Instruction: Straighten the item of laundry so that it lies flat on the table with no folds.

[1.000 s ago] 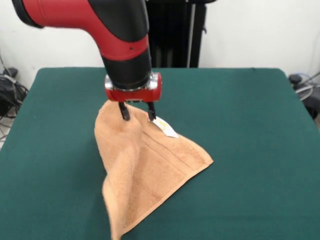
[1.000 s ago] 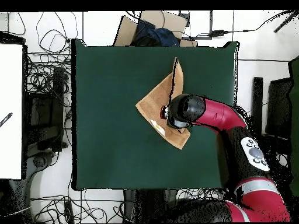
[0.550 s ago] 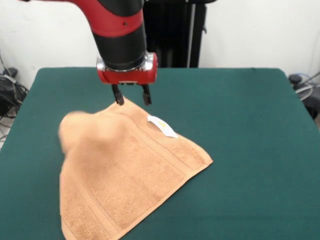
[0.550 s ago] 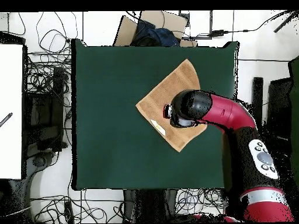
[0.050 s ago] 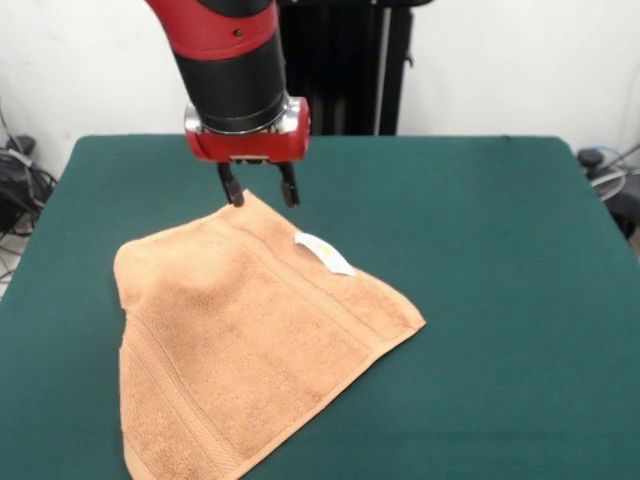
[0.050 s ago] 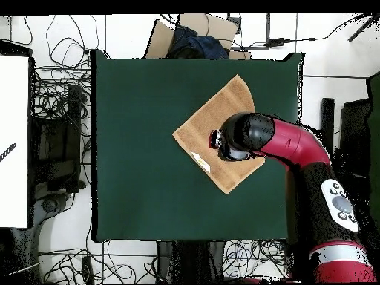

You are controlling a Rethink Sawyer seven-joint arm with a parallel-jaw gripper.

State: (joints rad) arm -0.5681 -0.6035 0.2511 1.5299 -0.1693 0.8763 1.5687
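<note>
Since the earlier frame, towel [image 5: 245,340] has dropped open across the green felt bench [image 5: 500,250]. Front view: end effector [image 5: 259,190] hovers over its far corner, fingers apart, empty; terry pile, woven bands, white label [image 5: 326,253]; left corner slightly humped. Overhead view: roughly square, diagonal. Risk: descending fingers could snag and re-crease it.

Light orange-brown towel [image 5: 240,330] with woven border bands and white label [image 5: 326,252], on dark green table [image 5: 500,300]; red and black arm [image 5: 235,70].
</note>
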